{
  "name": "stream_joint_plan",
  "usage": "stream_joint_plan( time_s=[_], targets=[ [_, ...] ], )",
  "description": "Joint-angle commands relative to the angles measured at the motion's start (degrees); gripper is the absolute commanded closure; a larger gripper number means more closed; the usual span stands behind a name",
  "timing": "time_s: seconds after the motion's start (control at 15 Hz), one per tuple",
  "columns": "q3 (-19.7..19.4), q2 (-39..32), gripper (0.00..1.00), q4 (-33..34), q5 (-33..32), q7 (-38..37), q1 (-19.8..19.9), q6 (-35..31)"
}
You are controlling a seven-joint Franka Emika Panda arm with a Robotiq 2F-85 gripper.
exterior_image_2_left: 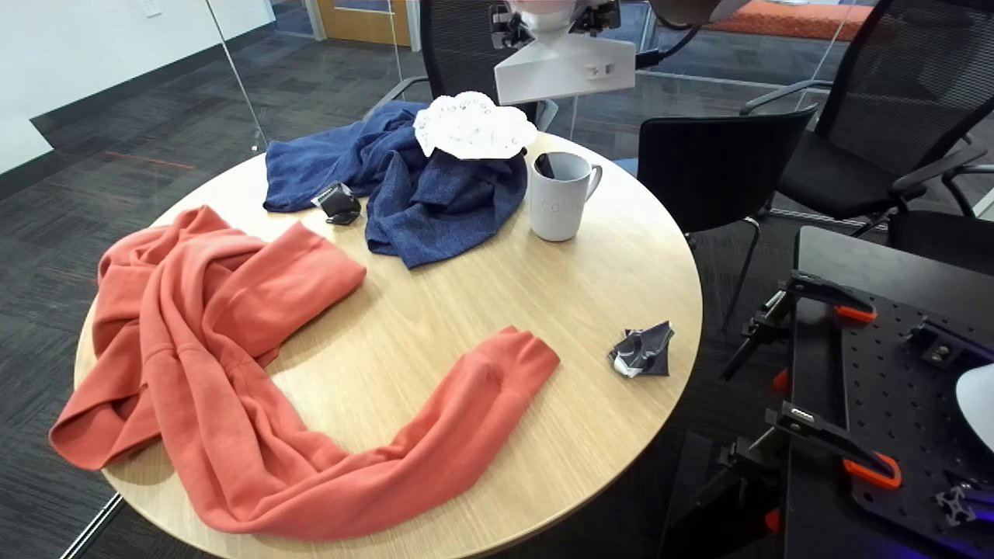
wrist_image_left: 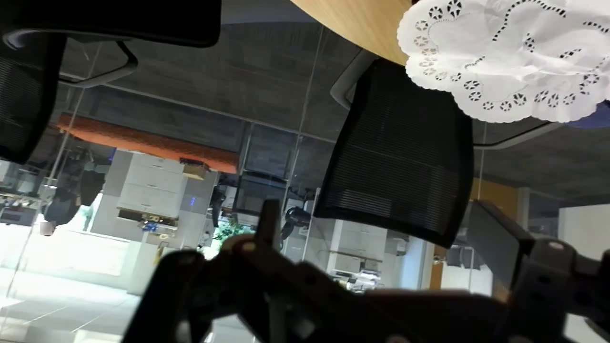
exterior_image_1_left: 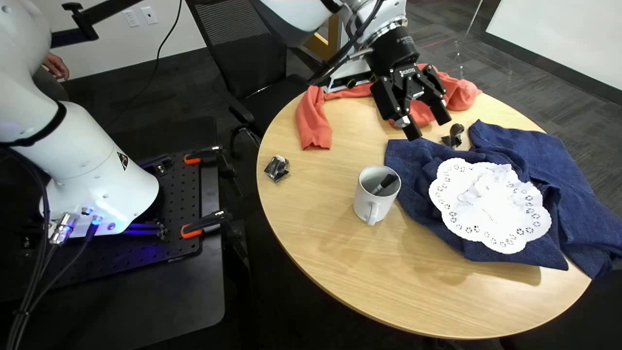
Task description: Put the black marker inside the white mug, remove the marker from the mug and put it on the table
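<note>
The white mug (exterior_image_1_left: 371,204) stands upright on the light tan table (exterior_image_1_left: 325,223); it also shows in an exterior view (exterior_image_2_left: 557,206). The black marker (exterior_image_1_left: 387,182) leans inside the mug, its dark end near the rim; that end also shows in an exterior view (exterior_image_2_left: 545,164). The marker's lower part is hidden by the mug wall. My gripper (exterior_image_1_left: 428,124) is open and empty, raised over the far side of the table, apart from the mug. In the wrist view the gripper (wrist_image_left: 376,214) has its fingers wide apart with nothing between them. Mug and marker are out of the wrist view.
A blue cloth (exterior_image_1_left: 549,155) lies beside the mug, with a white lace doily (exterior_image_1_left: 491,204) on it. A red sweater (exterior_image_2_left: 233,349) lies across one side. A small dark clip-like object (exterior_image_1_left: 454,135) and a crumpled black wrapper (exterior_image_1_left: 277,168) lie on the table.
</note>
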State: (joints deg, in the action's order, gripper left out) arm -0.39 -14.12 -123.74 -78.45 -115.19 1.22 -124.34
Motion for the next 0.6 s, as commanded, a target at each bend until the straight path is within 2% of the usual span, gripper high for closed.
stream_joint_plan(
  time_s=[0.0, 0.53],
  targets=[
    [-1.0, 6.1, 0.00, -4.2, 0.9, 10.4, 2.7, -8.1],
    [-3.9, 11.4, 0.00, -7.6, 11.1, 36.5, 5.3, -20.8]
  ],
)
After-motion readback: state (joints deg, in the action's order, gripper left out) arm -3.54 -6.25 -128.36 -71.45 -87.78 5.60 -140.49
